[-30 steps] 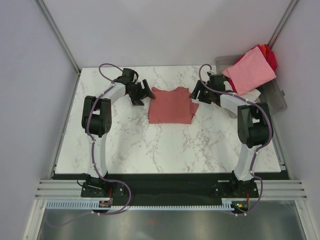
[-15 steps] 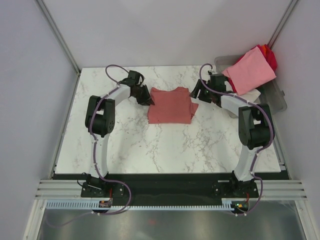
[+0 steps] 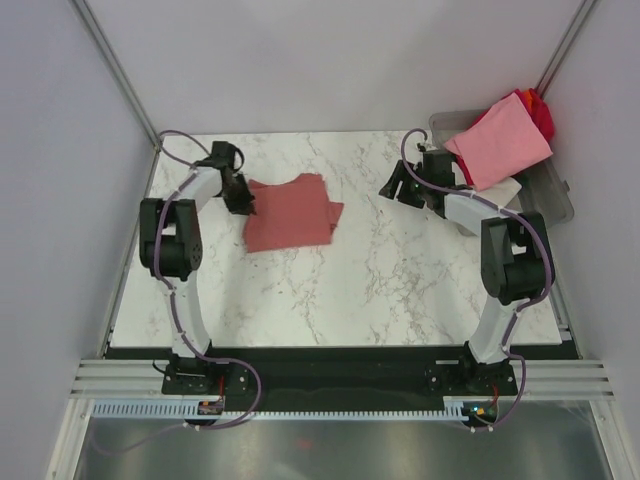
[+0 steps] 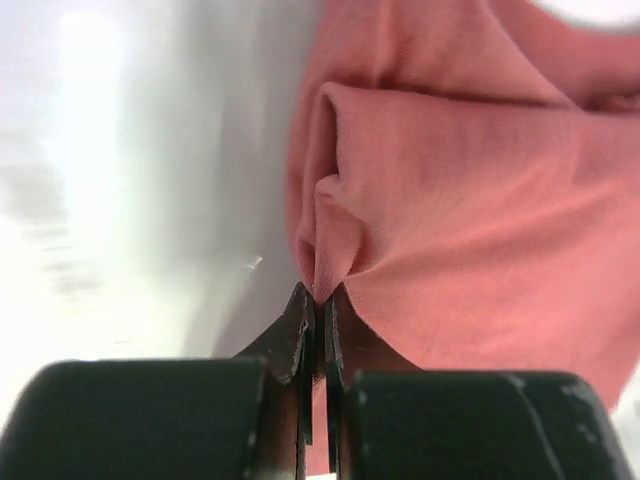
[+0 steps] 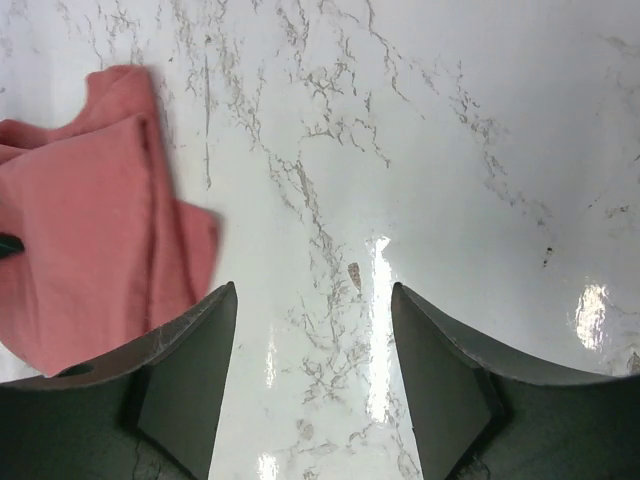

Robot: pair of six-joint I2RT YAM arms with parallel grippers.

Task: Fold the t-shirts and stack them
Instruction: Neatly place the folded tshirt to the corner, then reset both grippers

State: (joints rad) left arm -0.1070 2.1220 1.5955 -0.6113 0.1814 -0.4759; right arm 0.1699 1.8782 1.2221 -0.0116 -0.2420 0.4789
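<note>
Brick-red t-shirt (image 3: 290,212) lies folded on the marble surface (image 3: 400,280), its near edge right at my left hand (image 4: 318,296). That hand is clamped on a small pinched ridge of the shirt's edge. The wrist view shows cloth puckered up into the tips, the rest spreading away beyond them.

Right hand (image 5: 312,340) is spread wide with nothing in it, low over bare surface, the shirt well off to its left. To its right and beyond, a pink t-shirt (image 3: 500,140) and a bright red one (image 3: 540,110) drape over the clear tub (image 3: 555,200).

Risks, as I judge them:
- The bite looks thin, perhaps only the top layers, so a pull could peel the fold open or let the cloth slip free.
- Only one side is held, so any drag would swing the shirt askew and bunch it.
- Lower layers may cling to the surface and lag behind.
</note>
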